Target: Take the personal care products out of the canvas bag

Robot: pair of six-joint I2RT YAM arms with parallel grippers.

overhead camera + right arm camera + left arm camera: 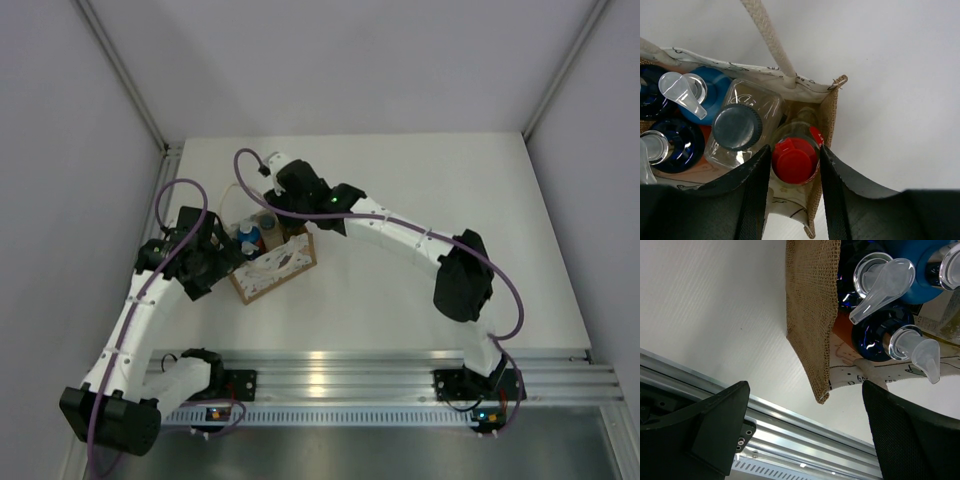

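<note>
canvas bag (828, 125): you've got one
red-cap bottles (795, 161): just one
grey-cap bottles (737, 126): one too
pump-top bottles (716, 84): three, count 'em yourself

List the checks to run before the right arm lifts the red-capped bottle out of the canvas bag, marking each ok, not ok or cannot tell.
1. Right gripper has a finger on each side of the red-capped bottle: ok.
2. Fingers firmly clamped on that cap: cannot tell.
3. Grey-capped bottle free of the nearer finger: cannot tell; they lie very close.
4. White handle away from the likely lift path: ok; it rises from the far rim.
5. Canvas bag steadied by the left gripper: not ok; its fingers stand open beside the bag's corner.
</note>
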